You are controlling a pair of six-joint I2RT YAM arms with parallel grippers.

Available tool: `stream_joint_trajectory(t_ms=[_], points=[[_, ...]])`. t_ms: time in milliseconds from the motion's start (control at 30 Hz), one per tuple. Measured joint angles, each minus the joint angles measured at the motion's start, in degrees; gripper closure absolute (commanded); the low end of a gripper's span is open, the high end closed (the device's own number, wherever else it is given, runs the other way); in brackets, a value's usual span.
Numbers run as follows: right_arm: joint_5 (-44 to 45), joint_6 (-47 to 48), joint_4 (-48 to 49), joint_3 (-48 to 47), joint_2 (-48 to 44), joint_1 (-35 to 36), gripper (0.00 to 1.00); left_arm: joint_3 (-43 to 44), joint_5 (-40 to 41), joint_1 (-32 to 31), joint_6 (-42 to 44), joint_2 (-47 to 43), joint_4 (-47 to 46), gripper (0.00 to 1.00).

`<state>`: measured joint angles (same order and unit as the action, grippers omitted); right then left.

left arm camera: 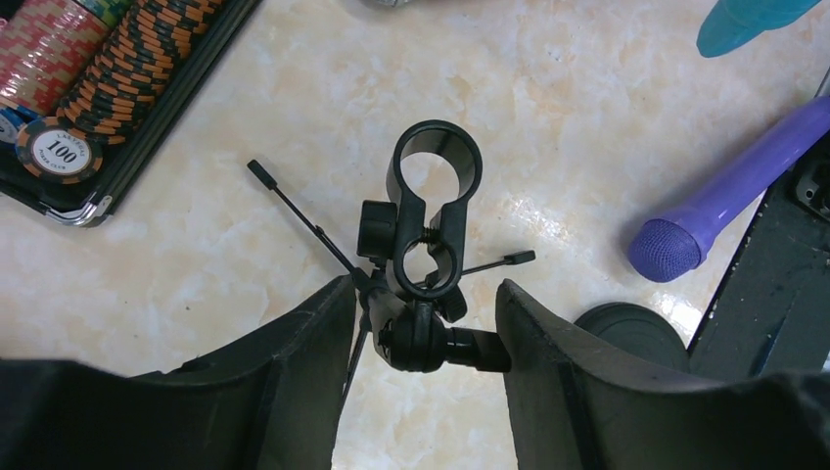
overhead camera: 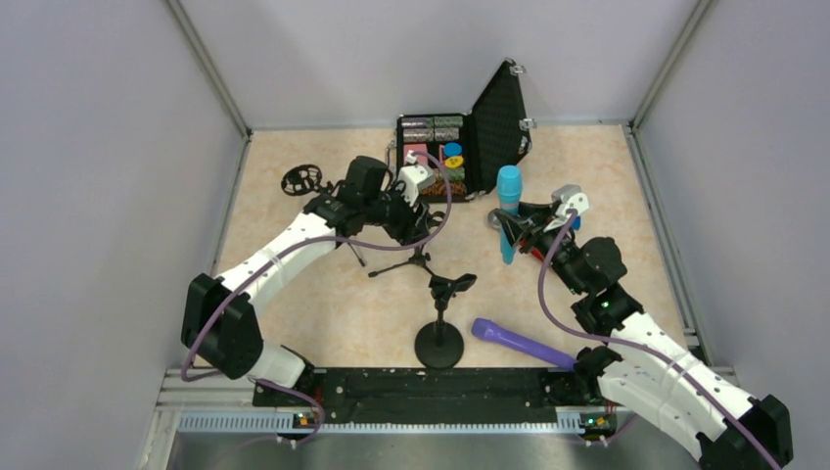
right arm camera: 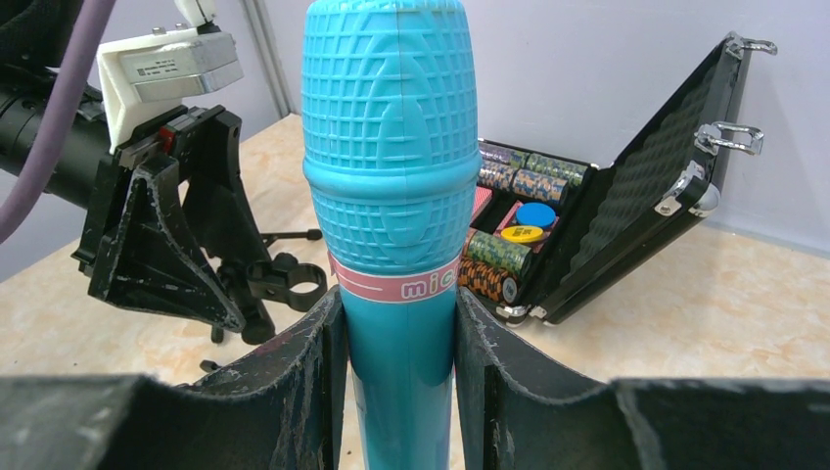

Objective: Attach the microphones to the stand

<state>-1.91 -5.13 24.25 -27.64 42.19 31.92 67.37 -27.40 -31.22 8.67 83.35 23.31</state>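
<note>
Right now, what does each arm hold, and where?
Right fingers clamp the blue microphone by its handle, below the head. Left fingers flank the tripod stand joint; grip unclear.

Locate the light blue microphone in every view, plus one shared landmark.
Top external: light blue microphone right of centre.
Left wrist: one end only, top right corner.
Right wrist: centre, filling the frame's height.
Shared landmark: open chip case, top centre, top left, right respectively.

Robot lab test cell.
Grey panels [overhead camera: 98, 147] in aluminium framing [overhead camera: 210, 69] enclose a marbled bench [overhead camera: 323, 304]; left arm [overhead camera: 284, 255] and right arm [overhead camera: 666, 372] are bolted to a black rail [overhead camera: 421, 392].
</note>
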Motion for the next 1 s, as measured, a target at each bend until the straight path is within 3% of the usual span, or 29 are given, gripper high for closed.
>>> stream_joint_trajectory(t_ms=[433, 733, 1000], points=[[-0.7, 0.0, 0.2, 0.0, 0.5, 0.0, 1.00, 2.0, 0.0, -0.8, 1.1, 1.5, 1.7, 0.77], [-1.0, 0.0, 0.2, 0.0, 0.6, 0.0, 1.00, 4.0, -0.7, -2.2, 3.4, 2.4, 4.6, 0.86], [-1.0, 0.0, 0.2, 0.0, 0.6, 0.0, 1.00, 3.4, -2.8, -5.1, 6.2, 1.9, 4.6, 0.85]])
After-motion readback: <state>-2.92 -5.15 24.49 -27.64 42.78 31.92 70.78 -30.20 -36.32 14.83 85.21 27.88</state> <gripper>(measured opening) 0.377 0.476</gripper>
